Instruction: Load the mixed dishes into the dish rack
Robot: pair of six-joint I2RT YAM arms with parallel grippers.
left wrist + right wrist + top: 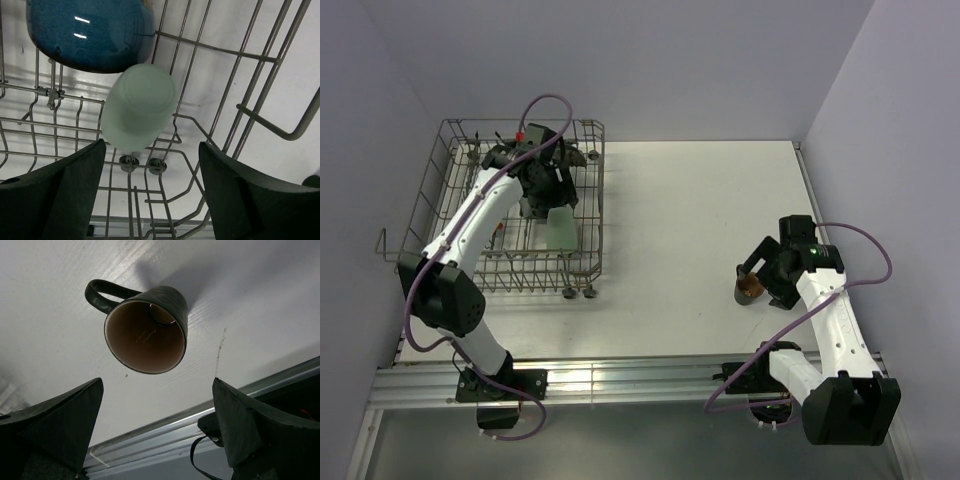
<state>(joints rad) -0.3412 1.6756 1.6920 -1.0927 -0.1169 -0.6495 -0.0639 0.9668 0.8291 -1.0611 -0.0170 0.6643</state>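
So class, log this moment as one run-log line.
left gripper: open over pale green mug in dish rack | blue bowl: beside mug | right gripper: open over brown cup on table

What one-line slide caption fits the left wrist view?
Open left gripper hovers over the pale green mug, next to the blue bowl, inside the dish rack.

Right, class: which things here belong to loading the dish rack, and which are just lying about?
Job: dish rack, blue bowl, pale green mug, brown cup.
Just about: purple cable, metal rail.
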